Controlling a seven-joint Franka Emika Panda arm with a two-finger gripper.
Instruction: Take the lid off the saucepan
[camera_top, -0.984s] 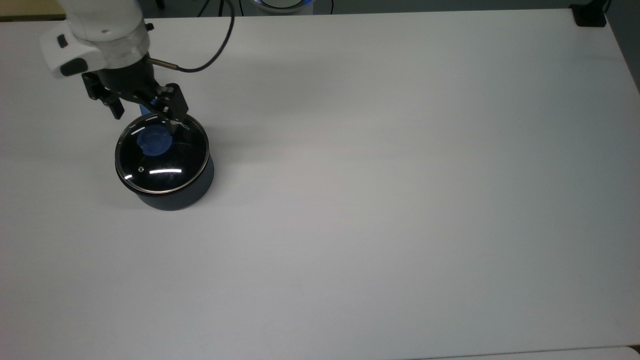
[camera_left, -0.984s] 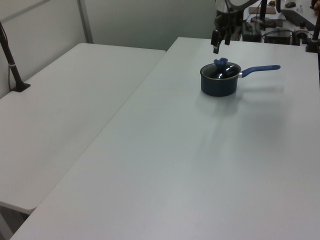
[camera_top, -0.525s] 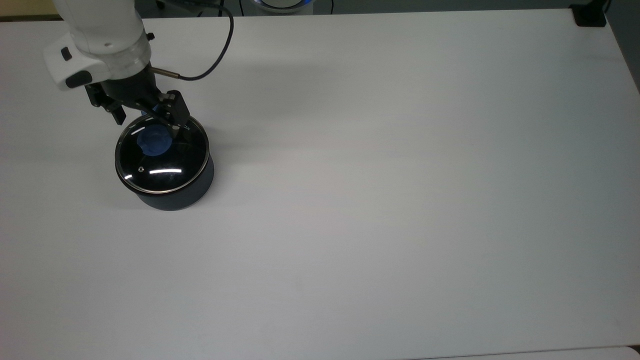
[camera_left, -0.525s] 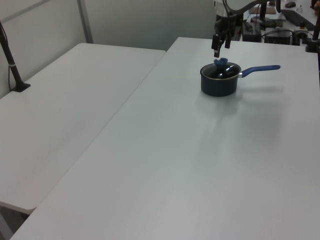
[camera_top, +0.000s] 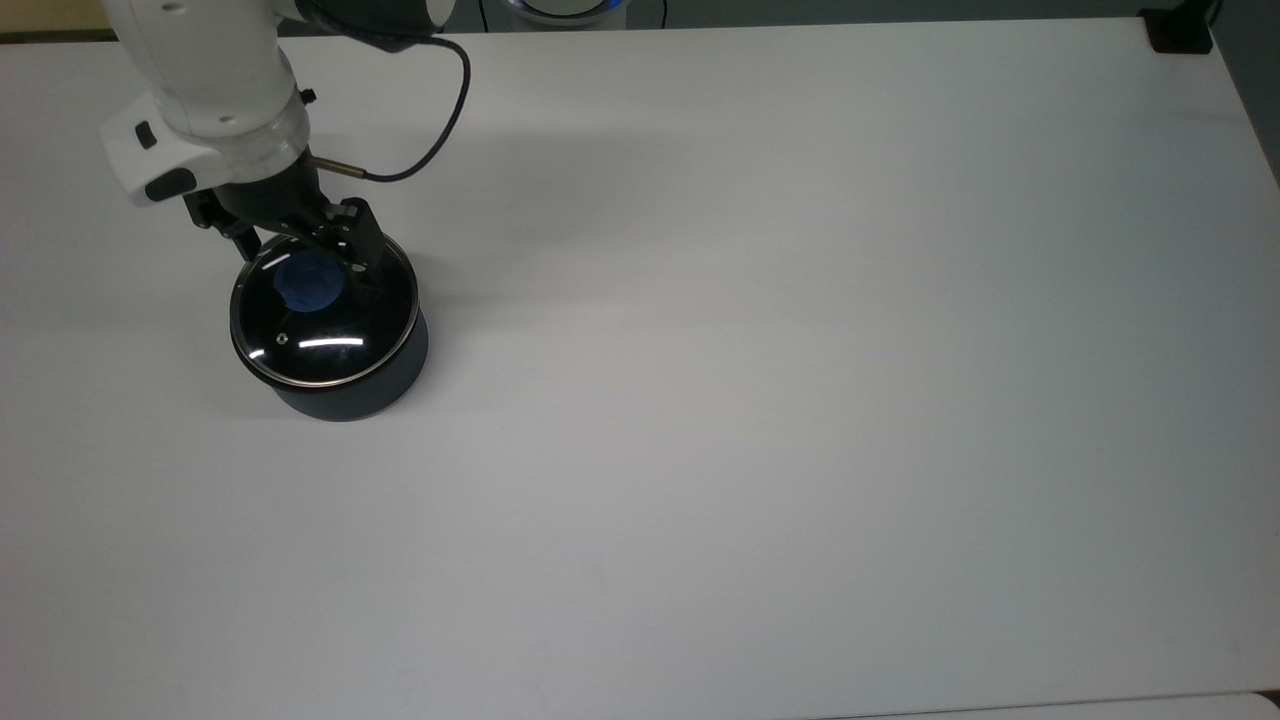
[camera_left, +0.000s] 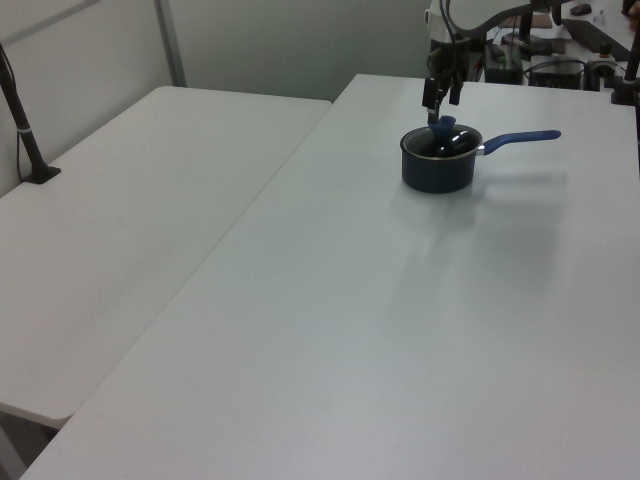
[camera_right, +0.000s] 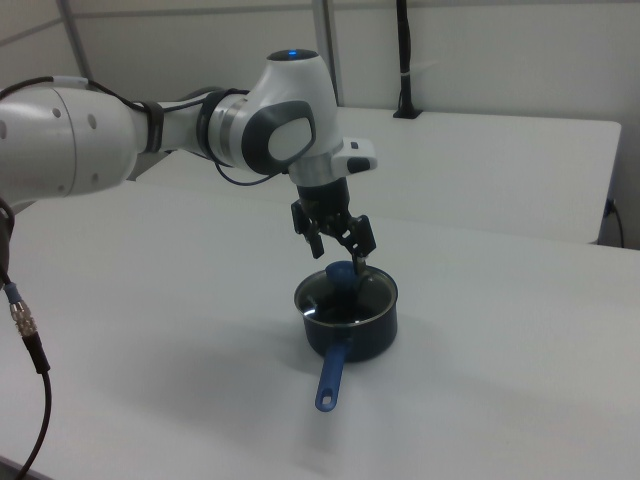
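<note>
While the saucepan (camera_top: 345, 385) stood on the white table (camera_top: 800, 400) near the top view's left edge, the lid (camera_top: 323, 312) sat flat on its rim, covering it; the blue knob (camera_top: 308, 280) rose from the lid's middle, and a tiny vent hole (camera_top: 281, 339) showed in the glass just beside the knob; the gripper (camera_top: 298, 252) hung directly above the knob with its fingers spread wide, one on either side of it, gripping nothing; in the right view the gripper (camera_right: 339, 249) was just over the knob, and the saucepan's long blue handle (camera_right: 331, 375) pointed toward the camera.
</note>
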